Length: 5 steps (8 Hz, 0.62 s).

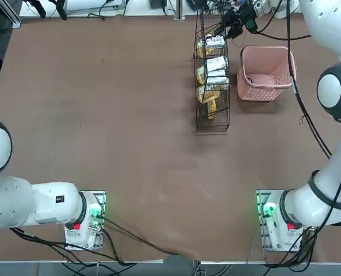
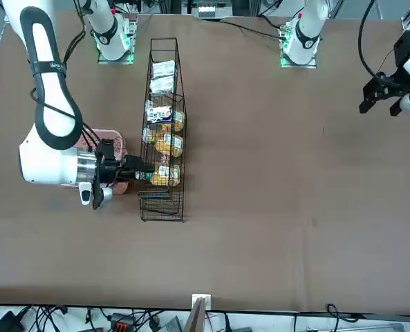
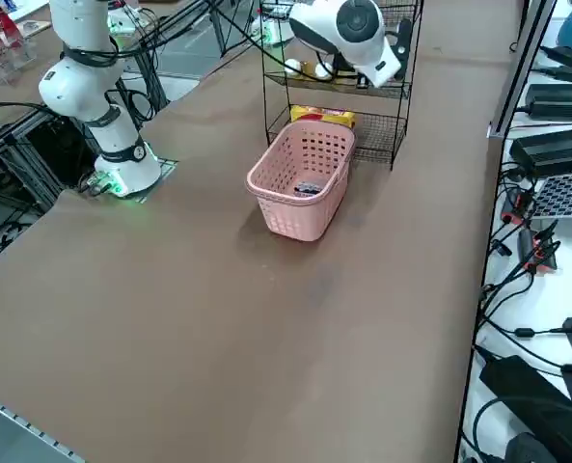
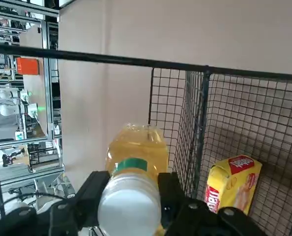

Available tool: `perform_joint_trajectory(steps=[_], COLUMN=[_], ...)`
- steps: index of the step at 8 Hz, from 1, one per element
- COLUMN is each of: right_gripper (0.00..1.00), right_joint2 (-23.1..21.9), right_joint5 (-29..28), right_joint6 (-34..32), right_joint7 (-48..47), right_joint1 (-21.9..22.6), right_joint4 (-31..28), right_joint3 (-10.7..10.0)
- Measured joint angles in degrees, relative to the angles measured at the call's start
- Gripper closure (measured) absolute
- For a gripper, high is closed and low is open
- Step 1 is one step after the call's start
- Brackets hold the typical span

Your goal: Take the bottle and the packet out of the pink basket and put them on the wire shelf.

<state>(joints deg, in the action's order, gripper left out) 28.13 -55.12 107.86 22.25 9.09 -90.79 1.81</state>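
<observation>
My right gripper is shut on the bottle, a clear bottle of amber liquid with a white cap, its black fingers on either side of the neck. The bottle is held at the open side of the wire shelf, level with an upper tier. Seen from the front, the gripper reaches into the black wire shelf from the basket's side. The pink basket stands beside the shelf, and the small packet lies on its floor.
Amber bottles and white packets stand on the shelf's tiers. One yellow packet sits on the low tier behind the basket. Cables run along the table's far edge above the basket.
</observation>
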Motion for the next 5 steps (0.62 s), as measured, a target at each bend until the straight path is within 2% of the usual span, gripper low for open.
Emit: perform_joint_trajectory(steps=[5], right_gripper=[0.45], right_joint2=[0.7], right_joint5=[0.4], right_joint6=[0.0], right_joint7=[0.0], right_joint1=[0.0], right_joint4=[0.0], right_joint3=[0.0])
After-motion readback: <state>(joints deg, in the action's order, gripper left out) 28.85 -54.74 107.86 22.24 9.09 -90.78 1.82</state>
